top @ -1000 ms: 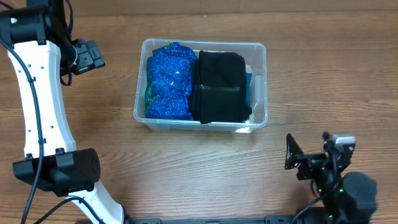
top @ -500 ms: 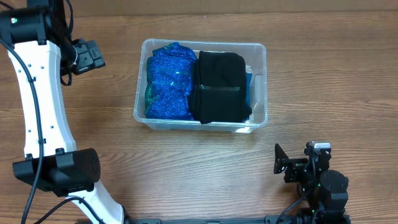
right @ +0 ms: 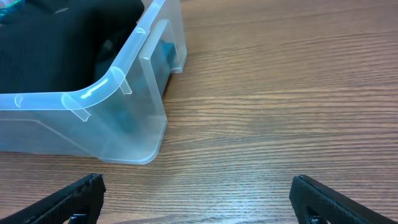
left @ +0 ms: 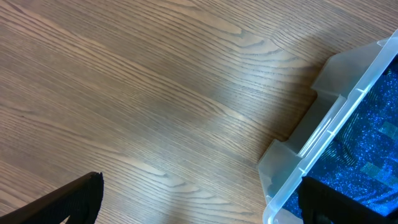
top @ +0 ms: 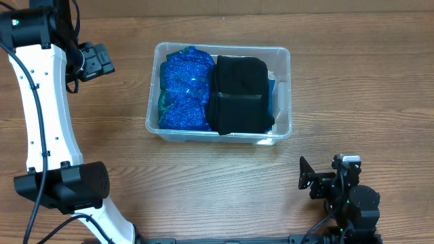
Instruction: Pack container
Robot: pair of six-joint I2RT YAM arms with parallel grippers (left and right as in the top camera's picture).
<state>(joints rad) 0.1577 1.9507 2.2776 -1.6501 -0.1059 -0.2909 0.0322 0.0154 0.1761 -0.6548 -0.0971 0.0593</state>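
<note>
The clear plastic container (top: 220,48) stands at the middle of the table. It holds a sparkly blue cloth (top: 183,88) on the left and a folded black cloth (top: 236,93) on the right. My left gripper (top: 102,62) hangs left of the container, open and empty; in the left wrist view its fingers (left: 199,205) straddle bare wood beside the container's corner (left: 323,130) and the blue cloth (left: 373,137). My right gripper (top: 313,177) sits low near the front edge, open and empty. In the right wrist view its fingers (right: 199,199) face the container's near corner (right: 130,112) and the black cloth (right: 56,43).
The wooden table top (top: 359,102) stretches around the container. The white left arm (top: 41,102) rises along the left side. The right arm's base (top: 352,203) sits at the front right edge.
The right arm moved down a second ago and has stayed still since. The left arm and the container have not moved.
</note>
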